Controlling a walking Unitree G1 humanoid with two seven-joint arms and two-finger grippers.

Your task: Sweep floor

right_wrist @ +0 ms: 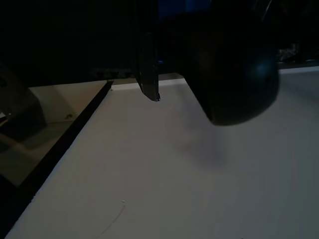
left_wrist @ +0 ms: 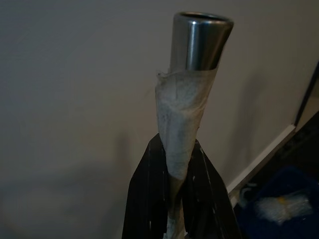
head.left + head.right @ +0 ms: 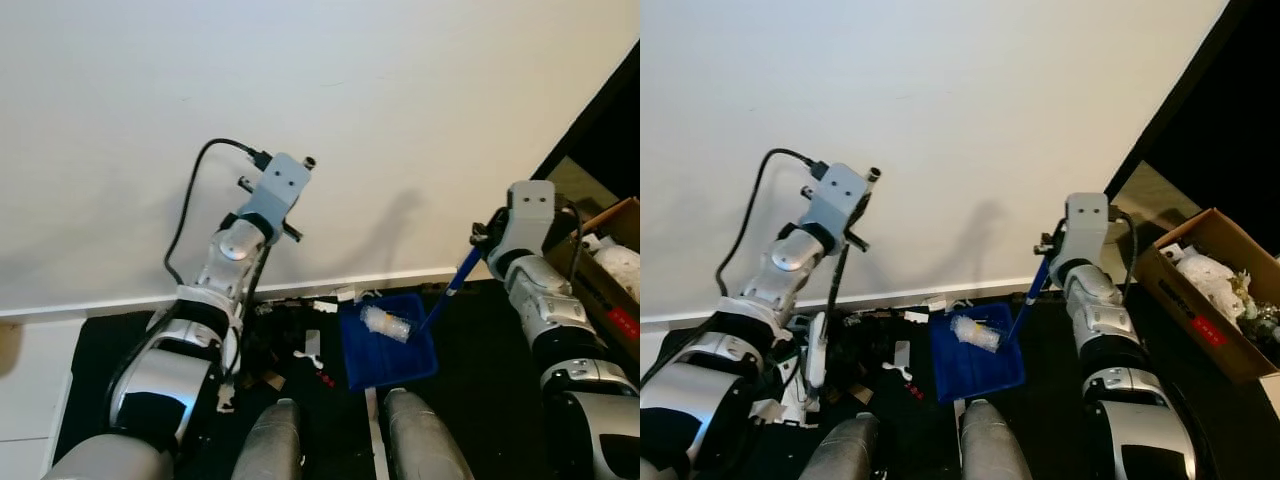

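Left gripper (image 2: 174, 199) clamps the broom handle (image 2: 192, 89); right gripper's (image 3: 1055, 245) grasp on the dustpan (image 3: 390, 345) handle is unclear. Scraps (image 3: 310, 350) next need sweeping in.

You have a white wall (image 3: 960, 110) far ahead | white baseboard (image 3: 890, 296) along its foot | open cardboard box (image 3: 1200, 300) of crumpled white stuff at your right.
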